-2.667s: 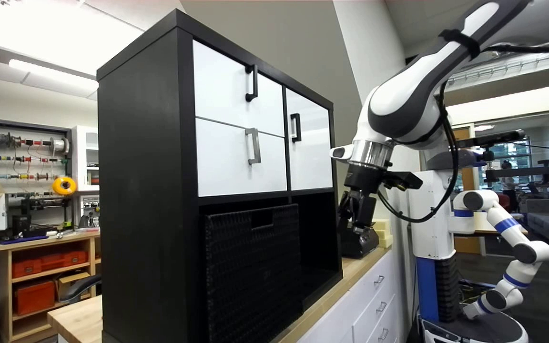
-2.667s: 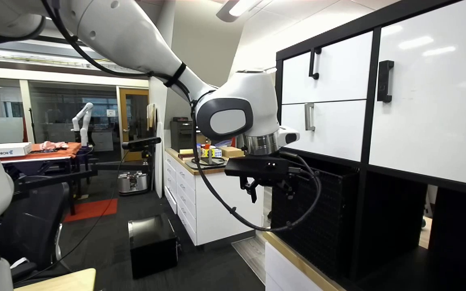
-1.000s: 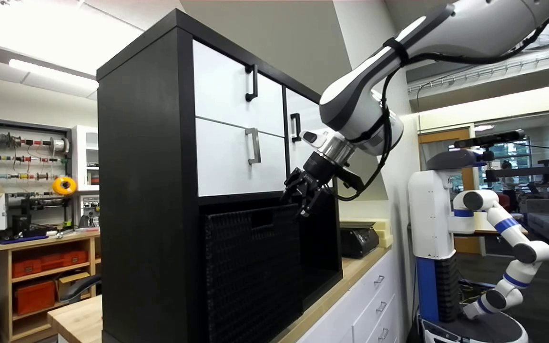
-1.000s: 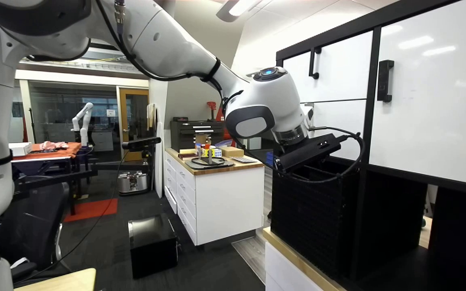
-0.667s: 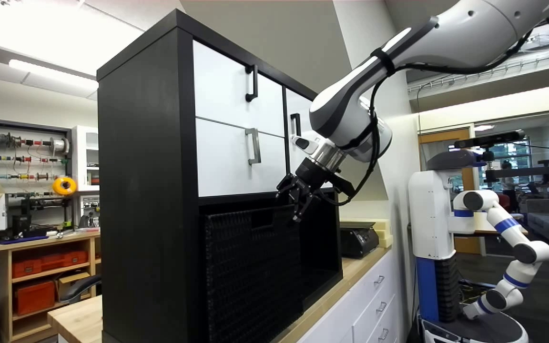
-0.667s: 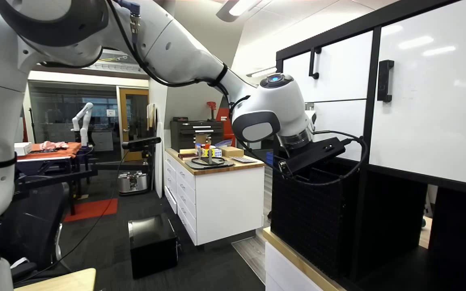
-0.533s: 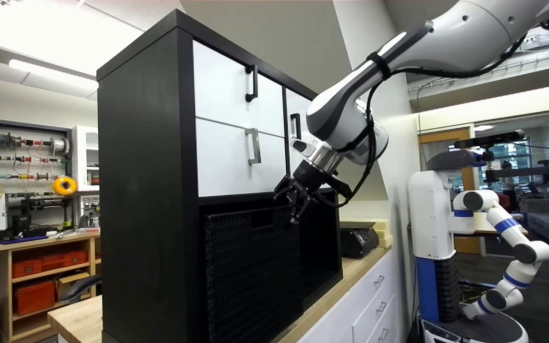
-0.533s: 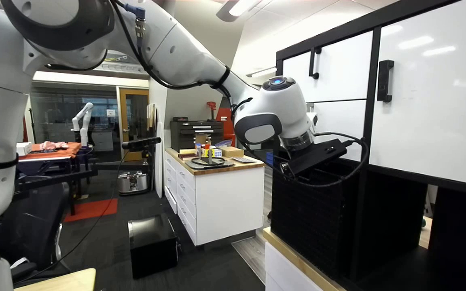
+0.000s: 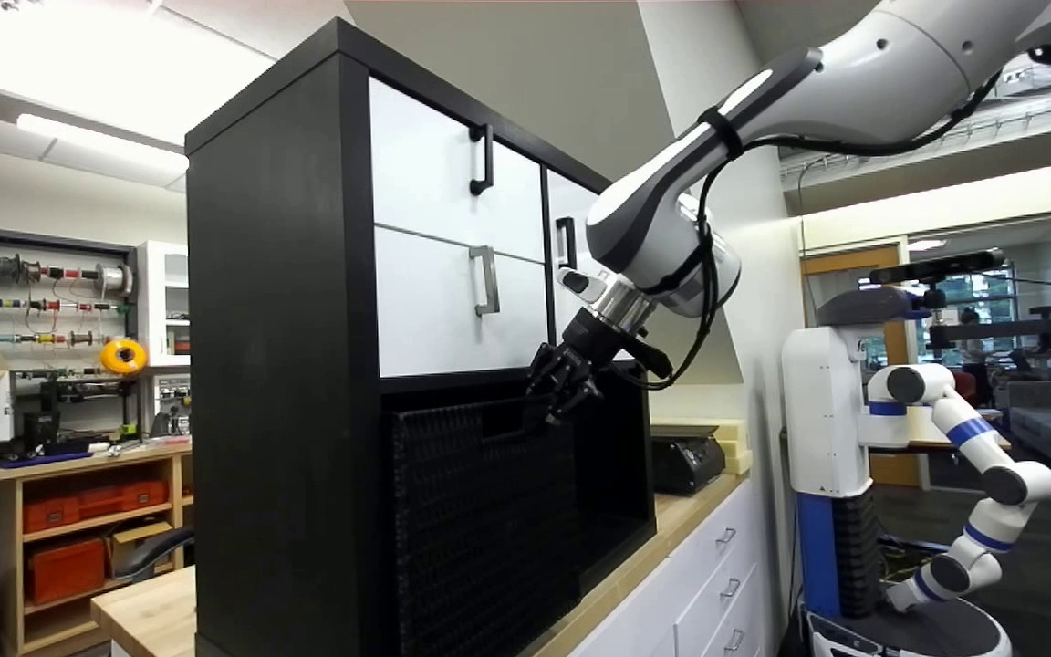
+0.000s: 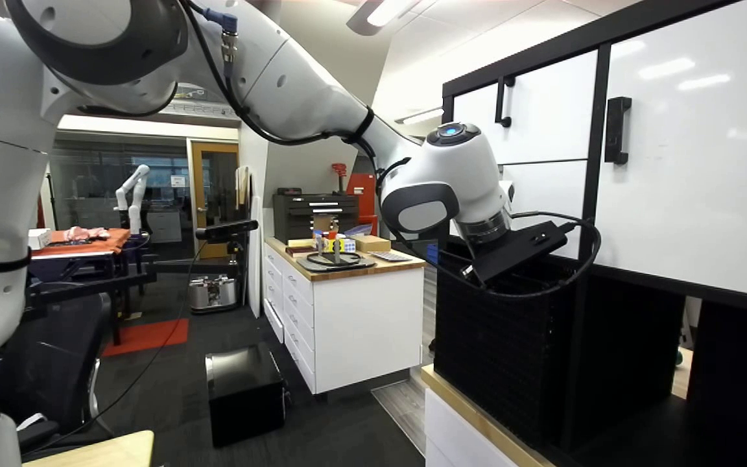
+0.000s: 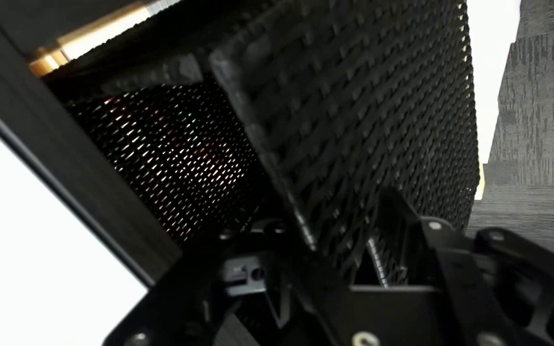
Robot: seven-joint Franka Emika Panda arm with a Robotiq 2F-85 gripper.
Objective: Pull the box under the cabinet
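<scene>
Counter: wooden top over white drawers, its long front edge running below the cabinet.
Cabinet: black and upright on the counter, its face along that front edge, white drawer fronts across the upper half.
Box: black, woven, in the lower compartment nearer the counter corner that shows beside it in an exterior view; its base sits just behind the front edge.
Box's stance: its front stands a little forward of the cabinet frame, and the wrist view looks past the rim into the woven inside.
Gripper: tilted downward above the counter's front edge, at the box's upper rim; an exterior view shows it just beside the handle slot.
Fingers: apart from each other in the wrist view, one over the box's outer face, the other on the inner side of the rim; whether they pinch it or stand loose around it, I cannot tell.
Arm: reaches down toward the cabinet from outside the counter's front edge.
Counter corner beyond the cabinet: pale yellow blocks, with a black case between them and the cabinet.
</scene>
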